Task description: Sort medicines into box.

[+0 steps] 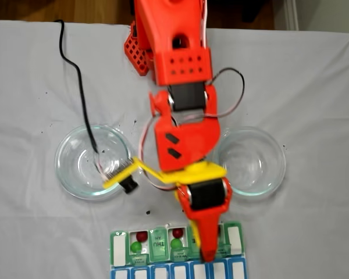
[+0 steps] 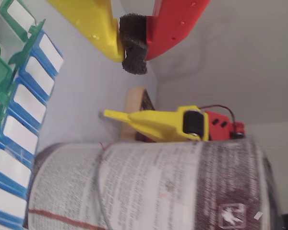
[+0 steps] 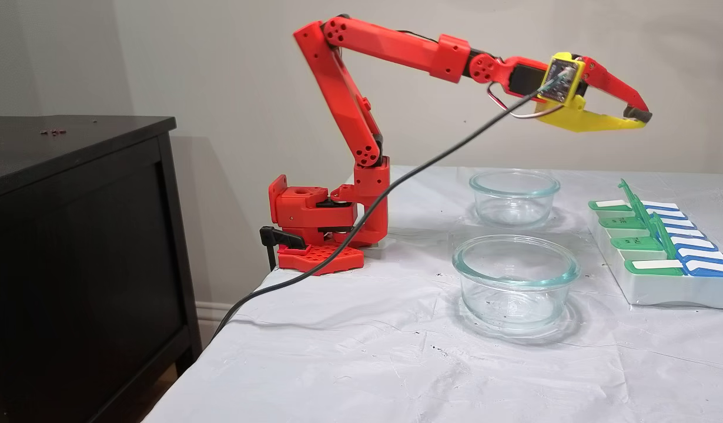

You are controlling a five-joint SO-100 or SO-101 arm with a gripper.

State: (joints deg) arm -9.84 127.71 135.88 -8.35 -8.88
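The box [image 1: 235, 239] lies at the bottom edge of a fixed view, with some green lids flipped up. Two open compartments each hold a dark red medicine [image 1: 141, 236] [image 1: 177, 233] and a green medicine [image 1: 136, 247] [image 1: 176, 243]. My gripper [image 1: 209, 254] hangs over the box's right part, hiding the compartments under it. From the side, in a fixed view, the gripper [image 3: 639, 117] is high above the box [image 3: 661, 291] and shut. In the wrist view the yellow and red jaws of the gripper [image 2: 133, 52] meet on their black foam pad with nothing held, and the box [image 2: 24, 100] shows at the left.
Two clear glass bowls [image 1: 93, 161] [image 1: 250, 161] flank the arm, both without balls. A black cable [image 1: 81, 87] runs across the white cloth. A printed cylinder [image 2: 149, 187] and a second yellow and red robot arm are ahead of the gripper. A black cabinet [image 3: 73, 235] stands beside the table.
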